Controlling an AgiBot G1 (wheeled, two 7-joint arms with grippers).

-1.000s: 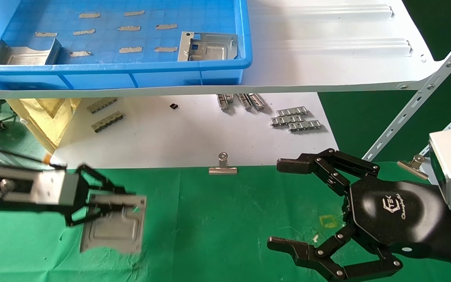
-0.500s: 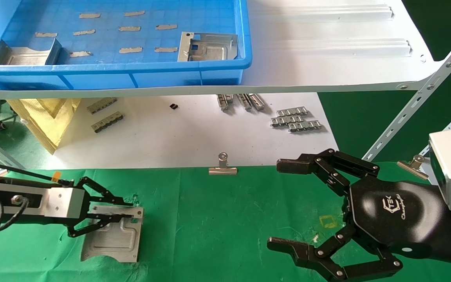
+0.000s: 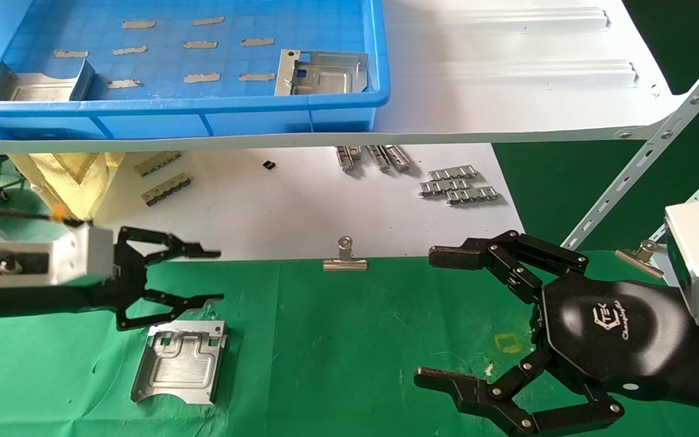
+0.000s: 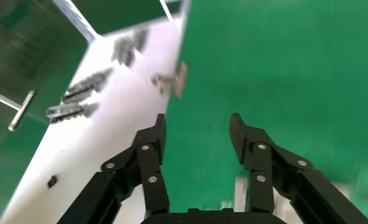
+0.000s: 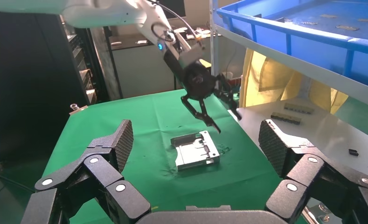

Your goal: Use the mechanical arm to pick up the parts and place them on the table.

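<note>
A shiny metal part (image 3: 180, 362) lies flat on the green surface (image 3: 337, 340), near its left edge and closer to the back. The left gripper (image 3: 207, 274) hangs just above and behind the part, with its fingers partly open and nothing in them. It does not touch the part. The right gripper (image 3: 431, 318) waits over the right side of the surface, fingers wide and holding nothing. Two more parts (image 3: 319, 73) sit in the blue bin (image 3: 173, 112) up on the white shelf (image 3: 507, 73).
</note>
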